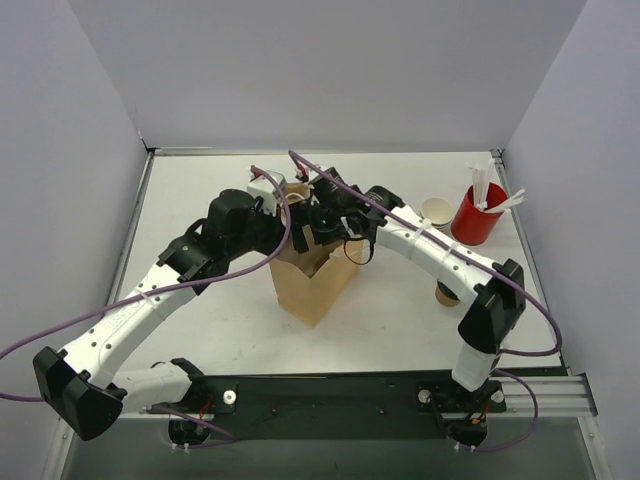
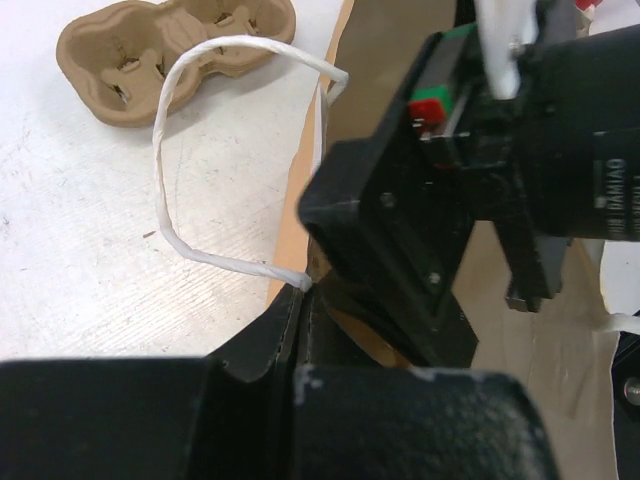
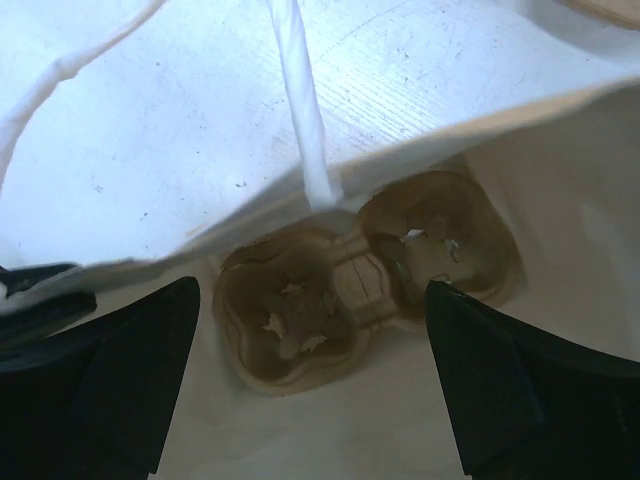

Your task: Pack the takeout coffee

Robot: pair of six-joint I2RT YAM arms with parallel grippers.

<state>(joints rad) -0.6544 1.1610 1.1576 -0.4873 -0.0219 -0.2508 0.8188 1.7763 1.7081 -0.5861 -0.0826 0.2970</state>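
A tan paper cup (image 1: pixel 447 295), the takeout coffee, stands on the table at the right, half hidden under my right forearm. A brown paper bag (image 1: pixel 312 280) stands open in the middle. My left gripper (image 1: pixel 283 222) (image 2: pixel 302 300) is shut on the bag's rim beside its white twisted handle (image 2: pixel 165 200). Above the bag's mouth my right gripper (image 1: pixel 332 226) (image 3: pixel 310 380) is open and holds nothing. In the right wrist view a pulp two-cup carrier (image 3: pixel 360 285) lies on the bag's floor below the fingers.
Another pulp carrier (image 2: pixel 170 50) lies on the table behind the bag. A stack of pale lidless cups (image 1: pixel 437 210) and a red cup with white sticks (image 1: pixel 477 212) stand at the back right. Grey walls close in three sides.
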